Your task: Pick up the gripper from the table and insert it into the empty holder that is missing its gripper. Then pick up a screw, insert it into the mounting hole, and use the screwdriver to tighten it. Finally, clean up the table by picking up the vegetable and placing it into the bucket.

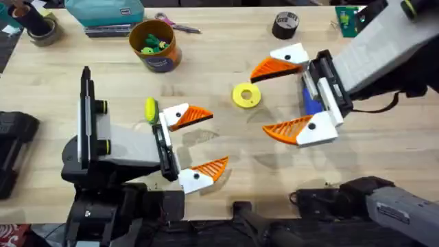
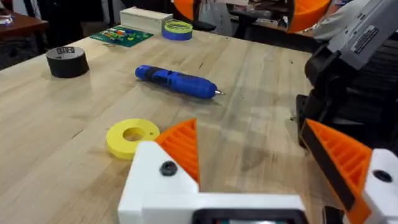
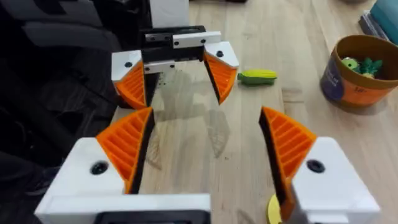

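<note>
Both grippers spread wide, holding nothing

The vegetable (image 1: pixel 149 108) lies just beside the left gripper (image 1: pixel 204 142); the bucket (image 1: pixel 155 45) sits well beyond it. The screwdriver (image 1: pixel 312 103) lies under the right gripper (image 1: pixel 280 99). Risk, I judge: a closing finger nudges the rounded vegetable away.

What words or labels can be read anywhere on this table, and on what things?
None can be read.
Bucket: a pale print on its blue band, too blurred.
Black tape roll: a white mark on top, too small.
Right arm: a label with small print, unreadable.
Teal case: a dark tag, unreadable.
</note>
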